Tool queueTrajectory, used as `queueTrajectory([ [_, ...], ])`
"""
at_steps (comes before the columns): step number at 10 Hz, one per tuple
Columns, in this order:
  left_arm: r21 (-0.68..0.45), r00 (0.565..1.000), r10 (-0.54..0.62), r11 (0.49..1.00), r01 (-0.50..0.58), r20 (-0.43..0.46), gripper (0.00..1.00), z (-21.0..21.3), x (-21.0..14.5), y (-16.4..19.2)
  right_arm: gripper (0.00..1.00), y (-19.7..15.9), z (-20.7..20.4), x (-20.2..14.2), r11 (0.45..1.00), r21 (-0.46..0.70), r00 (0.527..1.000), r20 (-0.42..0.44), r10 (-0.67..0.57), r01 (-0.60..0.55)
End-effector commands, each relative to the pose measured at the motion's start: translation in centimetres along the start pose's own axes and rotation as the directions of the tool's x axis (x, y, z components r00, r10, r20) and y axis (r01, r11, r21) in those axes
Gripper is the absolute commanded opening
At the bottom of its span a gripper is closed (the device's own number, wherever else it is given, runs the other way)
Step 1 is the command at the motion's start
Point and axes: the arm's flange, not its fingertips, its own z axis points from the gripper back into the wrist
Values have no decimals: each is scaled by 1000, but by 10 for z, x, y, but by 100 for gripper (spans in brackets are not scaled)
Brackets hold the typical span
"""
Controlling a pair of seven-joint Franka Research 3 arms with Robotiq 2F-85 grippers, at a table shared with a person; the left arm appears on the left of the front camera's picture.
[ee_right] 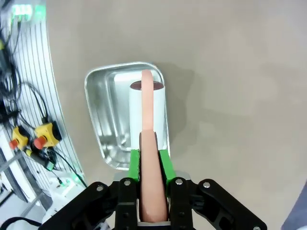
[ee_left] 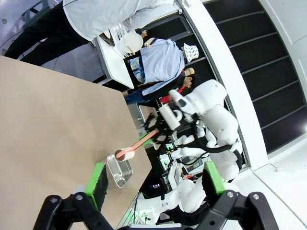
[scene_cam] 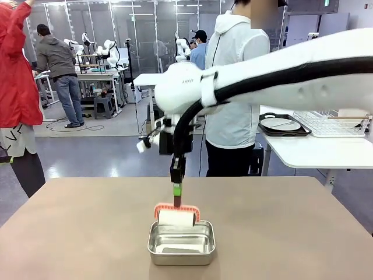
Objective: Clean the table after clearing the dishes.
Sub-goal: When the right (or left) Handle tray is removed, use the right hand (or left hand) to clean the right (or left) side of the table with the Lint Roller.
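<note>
My right gripper (scene_cam: 176,189) (ee_right: 149,160) is shut on the salmon handle of a cleaning roller (scene_cam: 176,217) (ee_right: 148,110). The roller's white roll hangs just over the small steel pan (scene_cam: 180,248) (ee_right: 96,110), which stands near the front middle of the taupe table (scene_cam: 87,233). In the left wrist view my left gripper (ee_left: 156,178) is open, high over the table (ee_left: 48,120), with nothing between its fingers; beyond it are the roller (ee_left: 125,153) and the pan (ee_left: 120,172). The dishes (scene_cam: 282,124), a white plate on a dark tray, lie on the white side table.
A person in a white hoodie (scene_cam: 233,87) stands at the table's far edge. A wire rack (scene_cam: 329,122) sits on the white side table (scene_cam: 315,151) at the back right. Bare tabletop lies all around the pan.
</note>
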Motion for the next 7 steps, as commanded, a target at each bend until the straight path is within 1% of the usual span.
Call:
queueTrajectory([
  [1,0,1000,-1,1000,1,-1,100,1,-3,-3,0,23,21,-47,981,-42,977,104,-184,189],
  [2,0,1000,-1,1000,1,-1,100,1,-3,-3,0,24,33,-70,954,-42,944,163,-287,297],
  [3,0,1000,-1,1000,1,-1,100,1,-3,-3,0,23,43,-104,904,-19,880,236,-411,427],
  [4,0,1000,-1,1000,1,-1,100,1,-3,-3,0,20,48,-138,829,11,791,291,-538,559],
  [5,0,1000,-1,1000,1,-1,100,1,-3,-3,0,15,49,-172,731,73,678,321,-662,679],
  [6,0,1000,-1,1000,1,-1,100,1,-3,-3,0,9,46,-201,619,142,540,366,-758,773],
  [7,0,1000,-1,1000,1,-1,100,1,-3,-3,0,-1,41,-227,504,263,384,396,-834,823],
])
